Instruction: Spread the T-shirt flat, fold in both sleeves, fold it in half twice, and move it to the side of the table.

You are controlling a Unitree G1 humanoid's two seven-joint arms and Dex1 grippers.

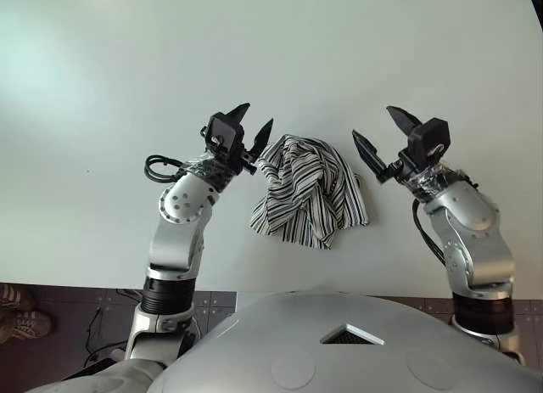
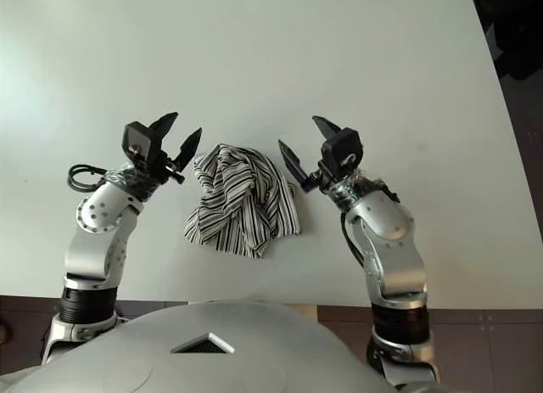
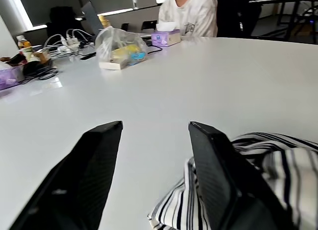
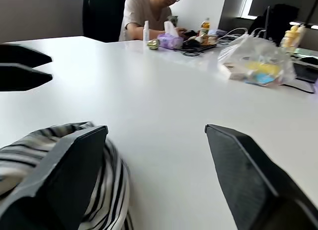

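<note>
A black-and-white striped T-shirt (image 1: 310, 189) lies crumpled in a heap on the white table (image 1: 254, 53), near the front edge. My left gripper (image 1: 252, 126) stands open just left of the heap, its inner finger close to the cloth's upper left edge. My right gripper (image 1: 380, 135) stands open just right of the heap, nothing between its fingers. In the left wrist view the striped T-shirt (image 3: 268, 165) bunches behind one black finger (image 3: 218, 170). In the right wrist view the T-shirt (image 4: 30, 155) lies behind one black finger (image 4: 74, 165), and the left gripper's fingertips (image 4: 25, 66) show farther off.
The table's far side holds a plastic bag of items (image 3: 121, 43), a tissue box (image 3: 166, 37), bottles and cables (image 3: 30, 61). The table's right edge (image 2: 501, 96) runs beside dark floor. Wide bare tabletop stretches behind and to both sides of the heap.
</note>
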